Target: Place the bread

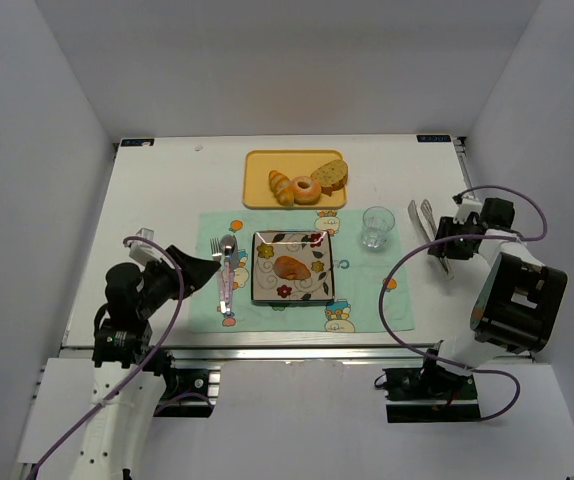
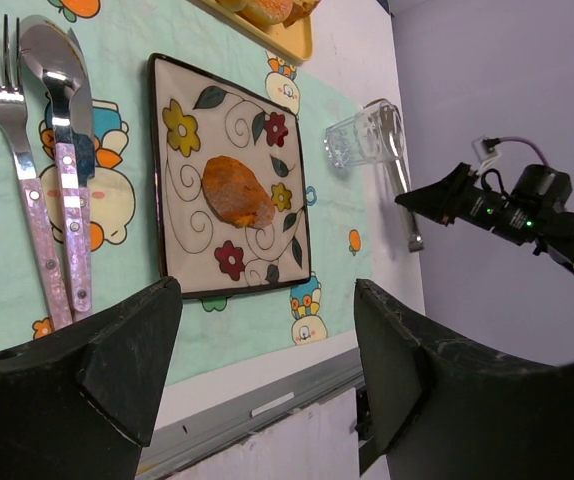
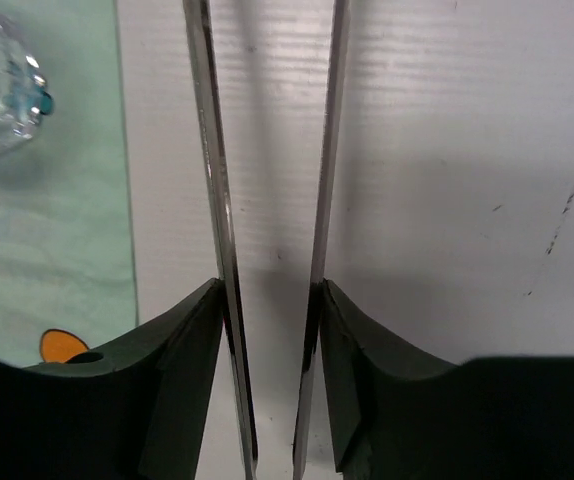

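Left gripper point(image 2: 267, 330): we see its black fingers spread wide with nothing between them, by the left edge of the mint-green cartoon placemat point(image 2: 127, 210), next to the pink-handled fork point(image 2: 2, 120) and spoon point(image 2: 62, 130).
Right gripper point(image 3: 270, 300): closed narrowly around the metal tongs point(image 3: 212, 150), one finger pressing each blade, with a slim gap between the blades.
Tongs' place: over the white table point(image 3: 447, 150), right of the clear drinking glass point(image 1: 376, 226).
Bread: the small oval orange-brown roll point(image 2: 237, 192) lies mid-plate on the square floral plate point(image 2: 182, 250), apart from both grippers.
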### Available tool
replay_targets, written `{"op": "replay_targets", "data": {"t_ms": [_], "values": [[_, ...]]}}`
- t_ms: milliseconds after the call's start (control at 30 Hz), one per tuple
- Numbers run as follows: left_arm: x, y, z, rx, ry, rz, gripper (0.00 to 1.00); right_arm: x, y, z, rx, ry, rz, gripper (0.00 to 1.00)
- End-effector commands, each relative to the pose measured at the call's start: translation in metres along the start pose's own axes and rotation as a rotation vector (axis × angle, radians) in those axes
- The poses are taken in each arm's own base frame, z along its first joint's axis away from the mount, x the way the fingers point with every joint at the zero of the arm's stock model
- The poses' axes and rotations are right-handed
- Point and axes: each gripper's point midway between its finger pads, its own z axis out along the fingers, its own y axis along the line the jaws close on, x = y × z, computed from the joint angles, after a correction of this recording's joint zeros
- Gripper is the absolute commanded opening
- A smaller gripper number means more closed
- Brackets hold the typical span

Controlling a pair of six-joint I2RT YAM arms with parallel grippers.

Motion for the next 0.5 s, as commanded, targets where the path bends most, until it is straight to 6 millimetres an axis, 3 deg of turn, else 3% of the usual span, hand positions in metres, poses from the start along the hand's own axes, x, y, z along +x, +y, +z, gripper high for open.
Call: {"op": "replay_targets", "data": {"t_ms": [0,167,300,367,433,467], "values": [[-0.001,-0.004,0.002,0.025,0.001,0.017,0.80,0.009,-0.016,0.009,0.061,0.006,-0.070,0.48],[0.002,-0.001,0.005,0.030,0.006,0.006,0.80,0.039,-0.027,0.018,0.097,0.086,-0.107,0.60],[0.002,-0.001,0.005,0.029,0.007,0.005,0.80,0.039,-0.028,0.019,0.096,0.088,-0.117,0.67],[0.001,-0.002,0.004,0.030,0.004,0.008,0.80,0.038,-0.029,0.018,0.098,0.094,-0.118,0.79],[0.000,-0.002,0.003,0.024,0.002,0.010,0.80,0.025,-0.030,0.013,0.100,0.081,-0.144,0.82],[0.000,-0.002,0.002,0.023,-0.002,0.014,0.80,0.029,-0.028,0.009,0.086,0.115,-0.137,0.89]]}}
